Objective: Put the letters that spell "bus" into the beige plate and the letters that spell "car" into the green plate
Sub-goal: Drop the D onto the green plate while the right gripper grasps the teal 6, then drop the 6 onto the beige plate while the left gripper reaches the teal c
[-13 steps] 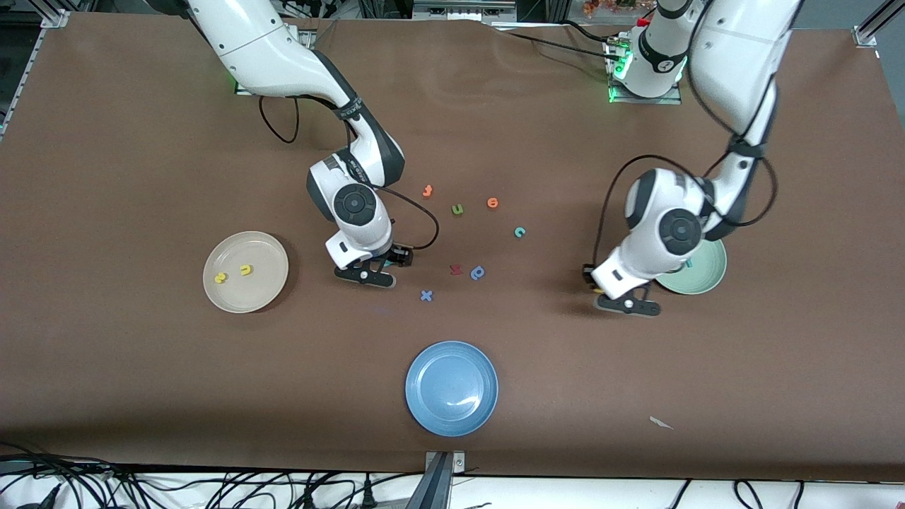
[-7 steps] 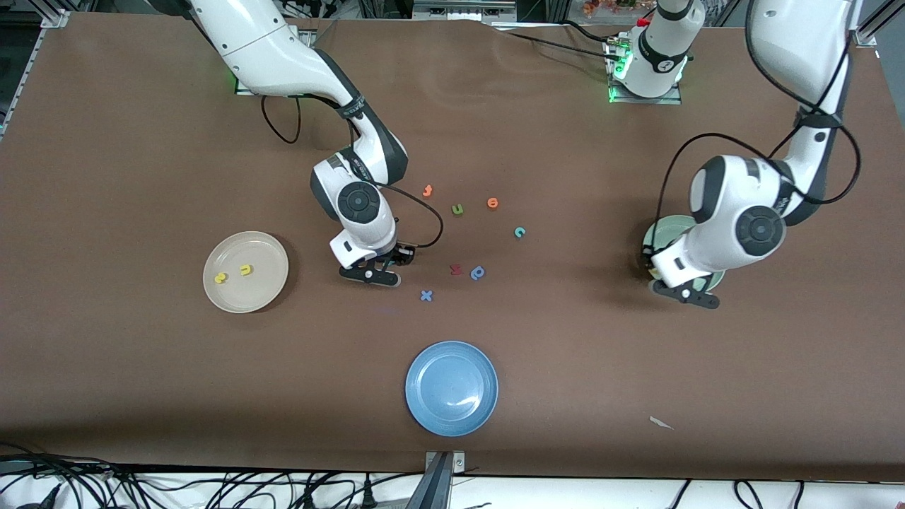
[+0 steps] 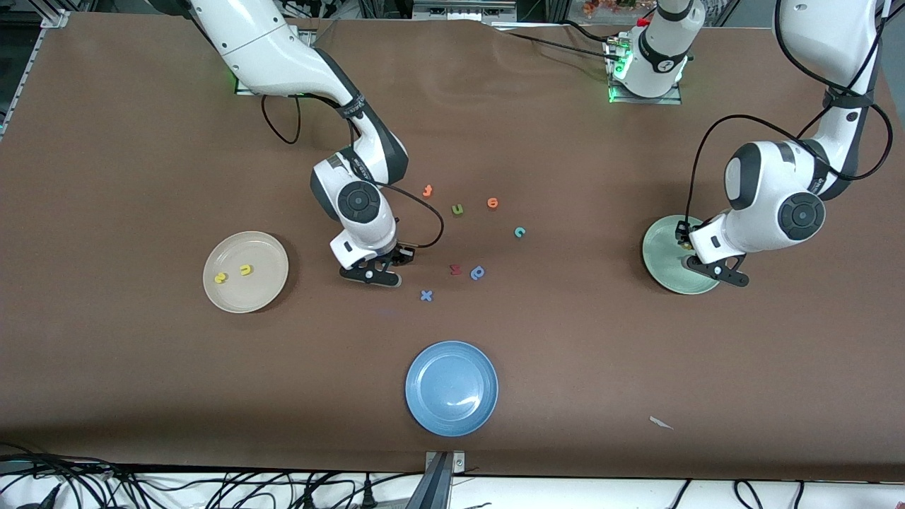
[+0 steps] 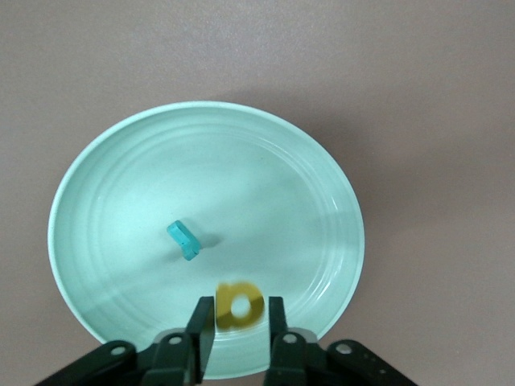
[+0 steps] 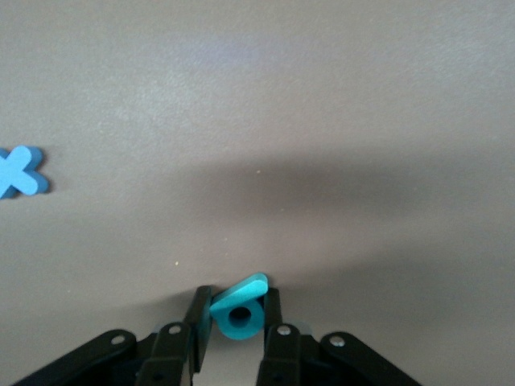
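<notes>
Front view: beige plate [image 3: 265, 283] holds two yellow letters [image 3: 233, 273].

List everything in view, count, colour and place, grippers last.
beige plate: 1, cream, toward the right arm's end of the table
yellow letters: 2, in the beige plate
green plate: 1, pale mint, toward the left arm's end
teal letter: 1, lying in the green plate
blue plate: 1, nearest the front camera, mid-table
loose letters on the table: orange pair, olive-green u, teal c, red one, blue p, blue x
paper scrap: 1, white, near the table's front edge
left gripper: over the green plate, yellow letter between its fingers
right gripper: low at the table beside the blue x, shut on a teal b
</notes>
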`<state>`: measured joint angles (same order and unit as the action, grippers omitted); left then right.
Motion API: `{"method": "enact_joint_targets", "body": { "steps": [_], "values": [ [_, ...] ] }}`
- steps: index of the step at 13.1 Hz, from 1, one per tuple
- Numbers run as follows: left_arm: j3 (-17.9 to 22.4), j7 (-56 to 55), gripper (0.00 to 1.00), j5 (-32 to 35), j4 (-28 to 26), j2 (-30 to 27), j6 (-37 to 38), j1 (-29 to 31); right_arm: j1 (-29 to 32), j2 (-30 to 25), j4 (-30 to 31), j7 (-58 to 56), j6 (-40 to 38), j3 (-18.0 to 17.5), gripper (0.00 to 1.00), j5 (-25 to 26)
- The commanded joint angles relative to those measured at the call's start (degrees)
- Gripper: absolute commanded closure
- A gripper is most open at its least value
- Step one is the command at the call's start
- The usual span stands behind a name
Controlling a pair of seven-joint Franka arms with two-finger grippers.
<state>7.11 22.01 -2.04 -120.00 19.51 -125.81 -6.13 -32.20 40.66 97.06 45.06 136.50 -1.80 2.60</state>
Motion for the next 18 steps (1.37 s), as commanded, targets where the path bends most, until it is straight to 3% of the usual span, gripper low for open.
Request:
{"method": "enact_joint_targets", "body": {
  "steps": [1,4,7,8,10,13,16,17,18],
  "values": [
    [-0.1,0.8,0.48,1.3,-1.5,-1.8,-0.6,-0.1,0.5,-3.4,-2.2,-0.6,-7.0,1.0,0.83,1.1],
    [-0.1,0.8,0.32,1.3,-1.4,-1.8,-0.6,-0.1,0.6,-5.8,-6.6,-5.2,-16.6,5.3,0.83,2.1],
    [-0.3,-0.4,0.29,0.6,-1.4,-1.8,-0.6,-0.6,0.8,-7.9,-6.2,-15.9,-22.4,11.9,0.83,1.0],
    [-0.6,-0.4,0.22,-0.1,-1.3,-1.9,-0.6,-1.0,1.1,-8.1,-5.7,-18.6,-23.5,13.4,0.83,0.9],
    [-3.4,-0.4,0.2,-4.8,-1.2,-2.1,-0.4,-1.5,2.3,-9.5,-1.9,-24.9,-23.0,16.0,0.83,-0.9],
    [-6.4,-2.6,0.2,-12.3,-1.2,-1.6,-0.5,-3.2,8.6,-9.6,3.1,-38.4,-19.9,17.1,0.83,-9.8],
    [-12.1,-11.2,0.21,-18.7,-0.9,-0.7,-1.4,-4.9,10.3,-9.8,10.3,-42.9,-11.3,17.1,0.83,-10.3],
    [-14.2,-14.8,0.21,-18.7,-0.9,-0.6,-2.8,-5.6,10.3,-10.2,11.9,-43.1,-8.9,17.1,0.81,-10.4],
    [-16.5,-18.6,0.21,-18.7,-1.0,-0.4,-4.3,-6.2,10.3,-10.4,11.8,-43.0,-8.9,17.1,0.6,-10.4]
  ]
}}
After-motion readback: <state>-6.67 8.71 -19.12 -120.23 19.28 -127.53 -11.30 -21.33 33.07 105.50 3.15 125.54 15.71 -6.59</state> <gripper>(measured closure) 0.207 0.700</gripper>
